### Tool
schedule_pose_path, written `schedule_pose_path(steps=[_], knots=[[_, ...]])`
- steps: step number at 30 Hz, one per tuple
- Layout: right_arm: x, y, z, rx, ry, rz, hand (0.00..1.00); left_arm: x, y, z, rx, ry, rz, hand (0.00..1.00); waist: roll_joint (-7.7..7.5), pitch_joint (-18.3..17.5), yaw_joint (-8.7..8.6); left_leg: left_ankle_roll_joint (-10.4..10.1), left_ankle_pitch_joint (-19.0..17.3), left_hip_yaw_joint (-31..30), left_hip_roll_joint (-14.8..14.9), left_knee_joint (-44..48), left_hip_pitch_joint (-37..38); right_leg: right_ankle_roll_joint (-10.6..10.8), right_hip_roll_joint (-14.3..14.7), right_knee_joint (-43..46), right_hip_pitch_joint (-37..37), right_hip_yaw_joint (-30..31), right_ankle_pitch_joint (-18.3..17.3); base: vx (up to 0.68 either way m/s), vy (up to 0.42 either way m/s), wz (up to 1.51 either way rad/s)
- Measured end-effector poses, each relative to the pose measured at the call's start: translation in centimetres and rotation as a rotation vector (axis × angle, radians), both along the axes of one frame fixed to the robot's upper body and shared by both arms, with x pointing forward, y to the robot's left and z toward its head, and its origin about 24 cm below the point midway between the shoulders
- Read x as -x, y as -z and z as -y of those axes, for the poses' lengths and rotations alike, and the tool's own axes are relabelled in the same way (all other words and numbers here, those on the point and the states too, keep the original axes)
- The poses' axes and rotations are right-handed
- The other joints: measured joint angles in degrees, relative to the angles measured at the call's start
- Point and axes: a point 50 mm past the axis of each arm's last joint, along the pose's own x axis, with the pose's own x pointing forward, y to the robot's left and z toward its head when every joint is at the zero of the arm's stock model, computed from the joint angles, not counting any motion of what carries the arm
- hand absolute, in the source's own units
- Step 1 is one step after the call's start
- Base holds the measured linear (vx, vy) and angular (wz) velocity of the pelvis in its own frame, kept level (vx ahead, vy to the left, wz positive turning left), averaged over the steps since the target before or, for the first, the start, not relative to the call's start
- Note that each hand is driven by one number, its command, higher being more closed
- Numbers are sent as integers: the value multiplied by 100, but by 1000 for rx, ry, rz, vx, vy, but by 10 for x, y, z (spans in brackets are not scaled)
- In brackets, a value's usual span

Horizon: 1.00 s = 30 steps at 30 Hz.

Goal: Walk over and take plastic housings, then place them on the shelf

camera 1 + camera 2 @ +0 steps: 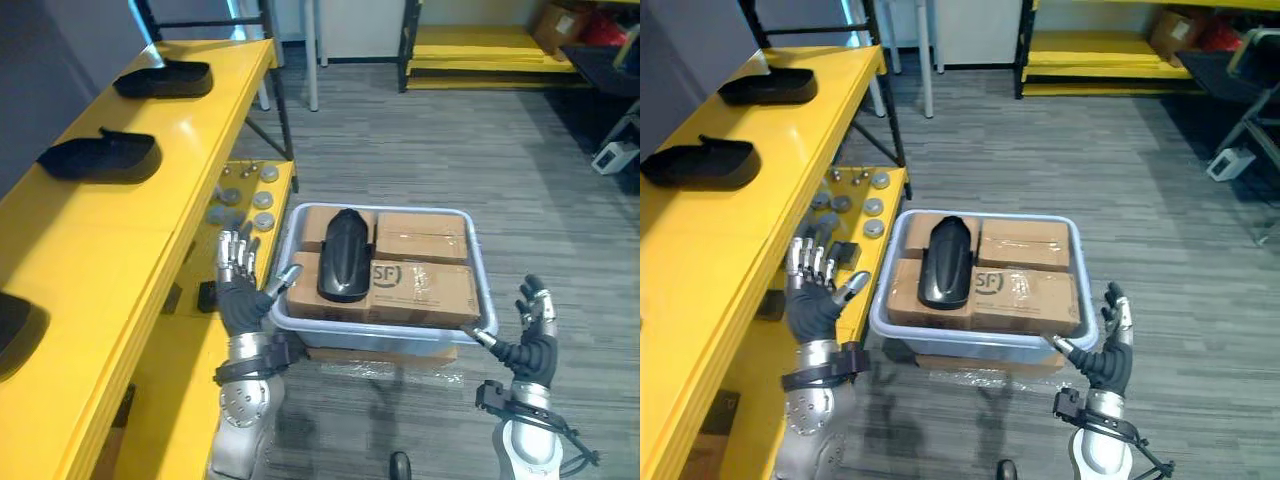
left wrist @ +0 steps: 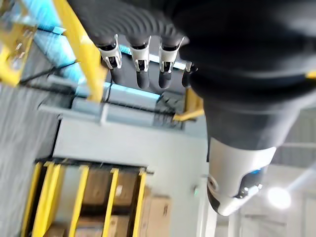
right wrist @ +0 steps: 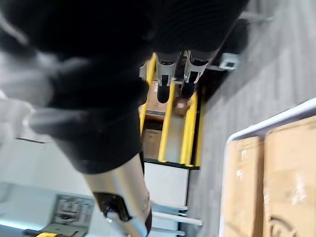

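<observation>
A black plastic housing point(image 1: 343, 255) lies on top of cardboard boxes point(image 1: 420, 280) inside a pale blue bin point(image 1: 384, 331) on the floor. My left hand point(image 1: 238, 285) is raised open just left of the bin, fingers straight and pointing up. To the bin's right, near its front corner, my right hand point(image 1: 532, 330) is also open with fingers up. Neither hand touches the housing. Two more black housings point(image 1: 165, 78) point(image 1: 102, 155) rest on the yellow shelf point(image 1: 110, 225) at my left, and the edge of another point(image 1: 18, 330) shows nearer me.
Round grey metal parts point(image 1: 243, 200) lie on a lower yellow shelf level beside the bin. A metal shelf post point(image 1: 278, 95) stands behind it. Yellow racking point(image 1: 490, 50) lines the far wall, and a dark cart point(image 1: 615, 80) stands at the right. Grey wood floor surrounds the bin.
</observation>
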Motion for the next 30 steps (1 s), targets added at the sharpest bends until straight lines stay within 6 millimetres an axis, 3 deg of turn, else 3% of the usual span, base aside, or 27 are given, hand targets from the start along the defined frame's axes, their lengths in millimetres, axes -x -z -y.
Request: schedule_pose_path(steps=[2, 4, 8, 12, 14, 18, 20, 23, 24, 27, 30], knots=[[-9, 4, 4, 16, 9, -18, 0, -4, 13, 2, -16, 6, -65, 0, 17, 24, 0, 128, 85, -631, -37, 164, -71, -68, 61, 3, 134, -21, -43, 43, -147, 2], [-19, 12, 8, 29, 9, -60, 0, -4, 22, 2, -28, 5, -111, 0, 52, 24, 78, 160, 114, -1399, -255, 137, -144, -87, 24, 3, 172, -8, -56, 9, -29, 1], [-45, 33, 10, 4, 24, -175, 0, -5, 44, -1, -91, -6, -206, 0, 140, 43, 196, -250, 371, -1994, -728, -725, 55, -55, -197, -48, 183, -281, -47, 6, 60, 39], [-85, 35, 2, -17, 23, -239, 0, 1, 84, -14, -225, -45, -394, 0, 190, 87, 456, -300, 448, -2360, -965, -908, 65, 61, -337, -315, 374, -453, 97, -32, 93, 33], [-111, 20, -5, -22, 36, -236, 0, 16, 100, -25, -382, -52, -457, 0, 221, 145, 718, -300, 448, -2426, -1020, -897, 57, 86, -385, -349, 382, -444, 163, -39, 58, 2], [-148, -21, -11, -24, 81, -179, 0, 30, 113, -30, -444, -21, -508, 0, 148, 411, 1081, -301, 442, -2407, -1055, -960, -54, 100, -414, -351, 142, -292, 298, -74, 46, -16], [-171, -62, -8, -48, 120, -105, 0, 30, 119, -26, -435, 24, -522, 0, 32, 678, 1231, -279, 483, -2392, -1148, -1072, -326, 116, -482, -361, -256, -168, 486, -133, 73, -24], [-182, -88, 7, -47, 183, -87, 0, 25, 132, -26, -431, 59, -576, 0, -64, 955, 1279, -204, 545, -2404, -1252, -1054, -562, 166, -582, -361, -463, -170, 596, -85, 65, 3], [-187, -105, 19, -32, 226, -80, 0, 23, 140, -27, -430, 65, -610, 0, -90, 1198, 1277, -180, 568, -2451, -1308, -1011, -659, 203, -632, -361, -511, -209, 643, -58, 57, 17], [-192, -132, 50, -7, 317, -99, 0, 27, 158, -22, -456, 111, -684, 0, -73, 1309, 1338, -156, 583, -2560, -1341, -850, -1144, 261, -660, -359, -871, -276, 810, -39, 61, 16], [-191, -140, 69, 5, 376, -135, 0, 29, 172, -17, -481, 147, -739, 0, -74, 1376, 1411, -133, 598, -2630, -1351, -830, -1343, 303, -659, -359, -1024, -302, 900, 27, 43, 12]])
